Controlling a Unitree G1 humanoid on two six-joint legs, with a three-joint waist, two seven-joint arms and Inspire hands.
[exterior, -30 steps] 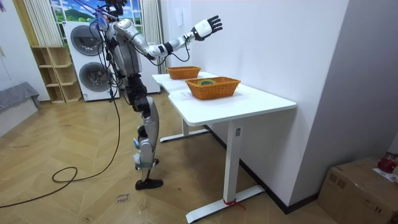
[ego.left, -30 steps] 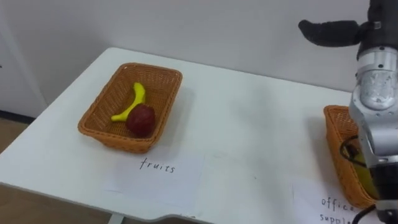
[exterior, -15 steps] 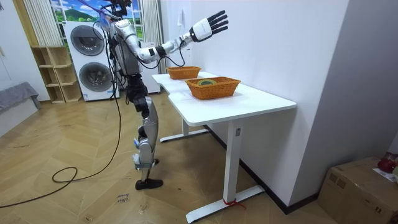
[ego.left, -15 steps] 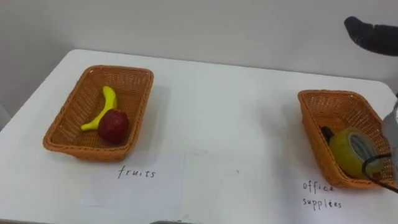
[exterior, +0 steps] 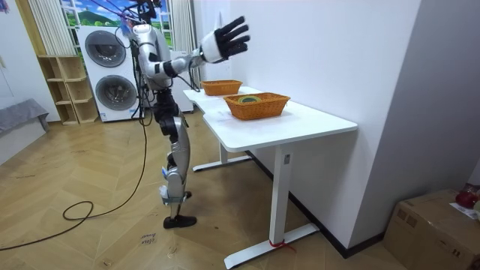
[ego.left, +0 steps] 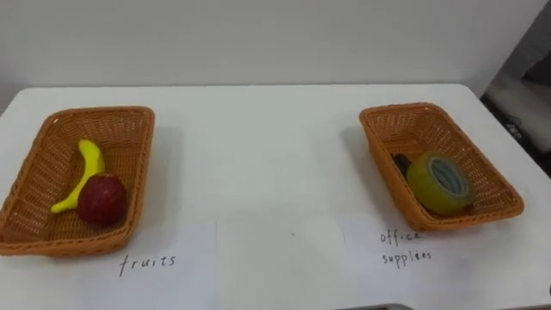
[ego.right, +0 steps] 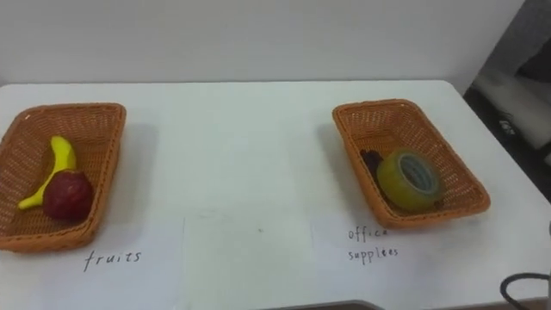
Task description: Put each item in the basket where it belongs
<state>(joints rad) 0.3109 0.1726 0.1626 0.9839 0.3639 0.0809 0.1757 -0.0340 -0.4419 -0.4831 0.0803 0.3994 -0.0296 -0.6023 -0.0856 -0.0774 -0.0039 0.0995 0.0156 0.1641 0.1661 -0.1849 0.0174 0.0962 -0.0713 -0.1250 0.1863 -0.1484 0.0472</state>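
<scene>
Since a second ago your robot's right hand has swung back from the wall towards the robot's body, and the head camera has turned, so both baskets are now before you. That hand is lifted high beside the bench, its fingers spread and straight, holding nothing.

One banana and one red apple lie in the left basket, touching each other, the apple nearer to you. One yellow-green tape roll lies in the right basket, tilted against one small dark thing that you cannot identify. So you count two wicker baskets, well apart, each holding two items.

Two white paper sheets lie along the near edge of the bench. On the left sheet, just before the fruit basket, is handwritten "fruits". On the right sheet, before the other basket, is handwritten "office supplies" in two lines. The bench between the sheets is bare.

In the room view the robot stands upright at the long side of the bench, with two stacked washing machines behind it.
</scene>
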